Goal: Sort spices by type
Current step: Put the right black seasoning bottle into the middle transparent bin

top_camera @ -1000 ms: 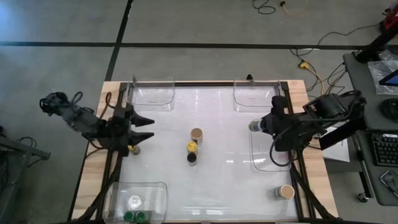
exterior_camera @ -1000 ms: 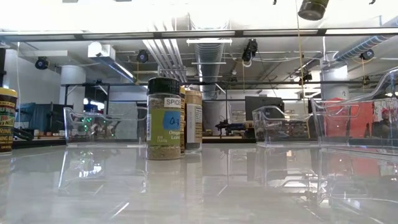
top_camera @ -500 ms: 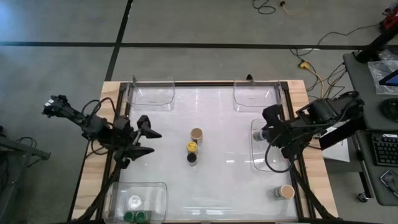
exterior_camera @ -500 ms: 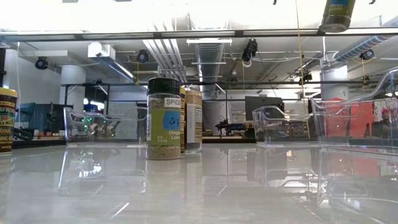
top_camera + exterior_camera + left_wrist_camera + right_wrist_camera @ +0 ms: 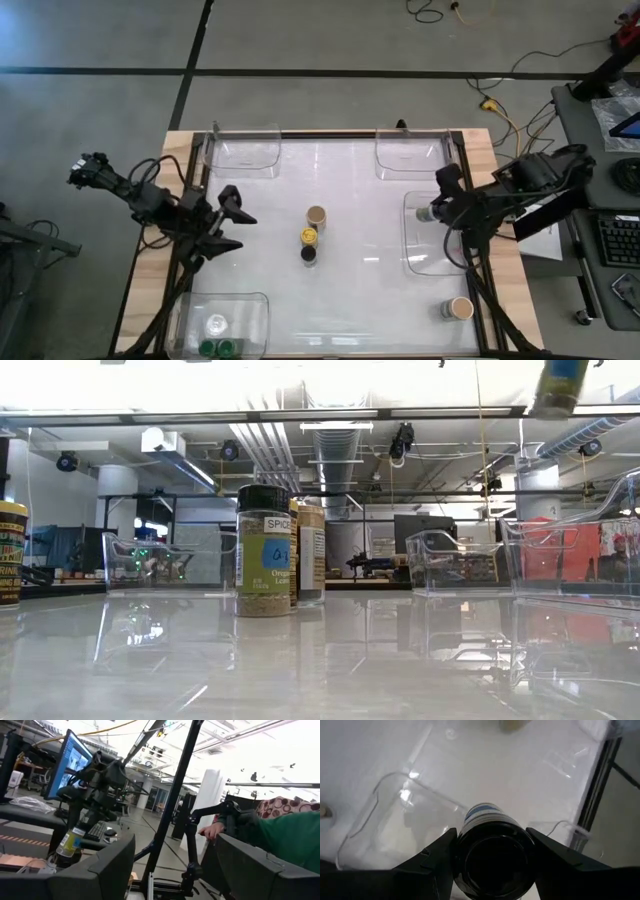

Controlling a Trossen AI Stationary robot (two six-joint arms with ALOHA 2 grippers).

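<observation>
A small round spice jar with a black lid and a blue band on its label [image 5: 490,852] is clamped between the two dark fingers of the right gripper [image 5: 437,210], held in the air above the clear rectangular plastic tray [image 5: 415,262] at the right edge of the glossy white table [image 5: 370,290]; in the low view only the jar's lower part is seen, hanging high near the top edge. The left gripper [image 5: 233,216] is held with its fingers apart and nothing between them, over the table's left side, its dark arm reaching in across the pale wooden border. Three upright jars are lined up close together at the table's centre: a tan-lidded jar [image 5: 316,216] farthest back, a yellow-lidded jar [image 5: 309,236] in the middle, and a black-lidded jar of greenish flakes [image 5: 264,550] nearest the front. Another tan-lidded jar [image 5: 460,308] is set alone near the front right corner. Green-lidded jars [image 5: 217,347] are gathered inside a clear tray [image 5: 255,302] at the front left corner. Two more clear, round-cornered trays [image 5: 245,153] are placed along the back edge. In the left wrist view a person's hand [image 5: 208,830] and green sleeve are seen beyond the table.
</observation>
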